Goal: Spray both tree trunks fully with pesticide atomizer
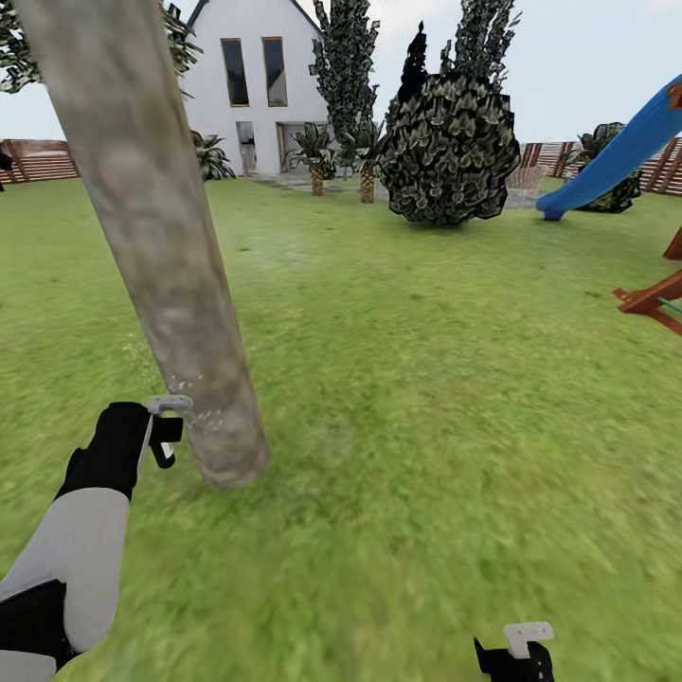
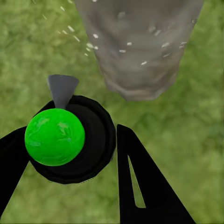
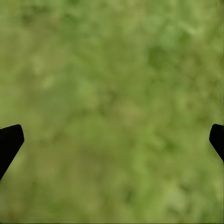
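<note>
while the left gripper hangs just beside the base of the tree trunk, its jaws are closed around the pesticide atomizer, whose pale grey trigger head sits nearest the bark. in the left wrist view the atomizer shows as a dark round body with a bright green spot, held between the two black fingers, its grey nozzle aimed toward the trunk. small pale flecks dot the lower bark and hang in the air beside the trunk, over the grass floor. the trunk itself is mottled grey-beige, narrowing slightly where it meets the floor, and it leans across the head view toward the upper left.

beyond the trunk, a white house stands at the far edge of the lawn, with short palms in front of it and a large dark round shrub further to the right of the trunk. a brown slat fence runs along the boundary behind the trunk. well to the right of the trunk are a blue slide and a red-brown wooden frame.

the right gripper hangs low over the grass, well apart from the trunk; in the right wrist view its jaws stand wide open, fingertips at the edges, blurred green grass between them.
</note>
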Robot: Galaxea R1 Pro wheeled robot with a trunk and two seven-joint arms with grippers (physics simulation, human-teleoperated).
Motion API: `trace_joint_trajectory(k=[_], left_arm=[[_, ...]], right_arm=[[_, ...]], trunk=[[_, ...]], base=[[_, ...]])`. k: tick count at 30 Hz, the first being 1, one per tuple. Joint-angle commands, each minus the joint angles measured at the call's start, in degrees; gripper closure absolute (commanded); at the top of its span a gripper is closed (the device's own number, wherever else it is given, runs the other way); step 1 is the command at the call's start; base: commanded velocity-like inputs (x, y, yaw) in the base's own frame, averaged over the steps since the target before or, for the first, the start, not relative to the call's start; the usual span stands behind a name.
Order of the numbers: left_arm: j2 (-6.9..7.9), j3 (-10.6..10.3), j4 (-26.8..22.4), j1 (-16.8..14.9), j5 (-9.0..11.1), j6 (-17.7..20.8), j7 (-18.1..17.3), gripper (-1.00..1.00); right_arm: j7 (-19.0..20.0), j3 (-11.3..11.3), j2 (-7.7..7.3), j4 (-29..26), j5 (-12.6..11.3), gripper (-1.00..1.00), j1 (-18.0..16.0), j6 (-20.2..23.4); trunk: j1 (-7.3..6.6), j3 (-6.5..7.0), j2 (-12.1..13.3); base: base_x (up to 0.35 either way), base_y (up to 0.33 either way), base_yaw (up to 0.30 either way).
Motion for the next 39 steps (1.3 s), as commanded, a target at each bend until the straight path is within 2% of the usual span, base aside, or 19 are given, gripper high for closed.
trace_joint_trajectory(k=[1,10,27,29,31,36,39], left_arm=[[0.00,0.1,-0.1,0.0,-0.7,0.1,-0.6,1.00],[0.39,0.3,-0.3,-0.1,-0.8,0.1,-0.6,1.00],[0.65,0.3,-0.4,-0.2,-1.2,0.1,0.0,1.00],[1.58,0.3,-0.4,0.0,-1.1,0.1,0.0,1.00],[3.68,0.4,-0.3,0.2,-1.1,-0.1,0.1,1.00],[4.18,0.9,-0.1,1.4,-1.1,-0.6,0.1,1.00],[4.26,1.0,-0.2,3.3,-1.1,-0.8,0.2,1.00]], right_arm=[[0.0,-0.5,-0.01,0.1,0.5,-1.00,0.0,-0.2],[0.1,-0.5,0.06,0.1,0.5,-1.00,0.0,-0.2],[0.1,-0.5,0.08,0.1,0.6,-1.00,0.0,-0.2],[0.1,-0.5,0.08,0.1,0.6,-1.00,0.0,-0.2],[0.1,-0.5,0.16,0.1,0.6,-1.00,0.0,-0.2],[0.1,-0.5,0.25,0.1,0.6,-1.00,0.0,-0.2],[0.1,-0.5,0.26,0.1,0.6,-1.00,0.0,-0.2]], trunk=[[0.01,-0.05,0.0],[0.01,0.20,0.0],[0.01,0.21,0.0],[0.01,0.21,0.0],[0.01,0.21,0.0],[0.01,0.21,0.0],[0.01,0.21,0.0]], base=[[0.076,0.000,0.000],[0.009,-0.003,-0.175],[0.000,-0.260,-0.002],[0.000,-0.272,0.000],[0.000,-0.272,0.008],[0.000,-0.272,0.213],[0.000,-0.264,0.273]])
